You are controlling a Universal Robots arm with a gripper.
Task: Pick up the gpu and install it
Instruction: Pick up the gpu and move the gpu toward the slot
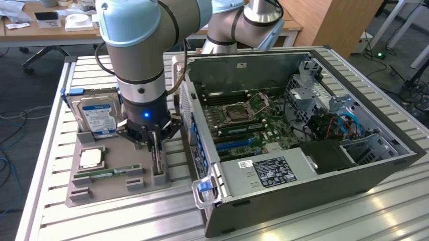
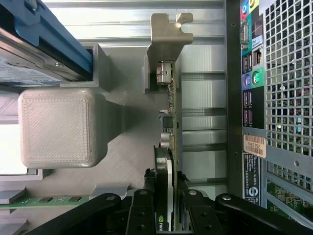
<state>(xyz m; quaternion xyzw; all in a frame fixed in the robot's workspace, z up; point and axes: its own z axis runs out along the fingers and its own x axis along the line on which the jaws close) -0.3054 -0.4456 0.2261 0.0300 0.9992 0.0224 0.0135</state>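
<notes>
A wooden desk (image 1: 20,31) is standing behind the slatted table (image 1: 100,221), a wooden cabinet (image 1: 335,20) near it; cables (image 1: 8,150) are lying on the grey floor (image 1: 20,80).

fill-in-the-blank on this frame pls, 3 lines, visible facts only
1. The gripper hangs directly over the gpu, which stands on its ___.
2. The hard drive carries a ___ label.
3. The computer case sits to the exterior view's ___ of the gray holder.
Missing words: edge; blue; right.
</notes>
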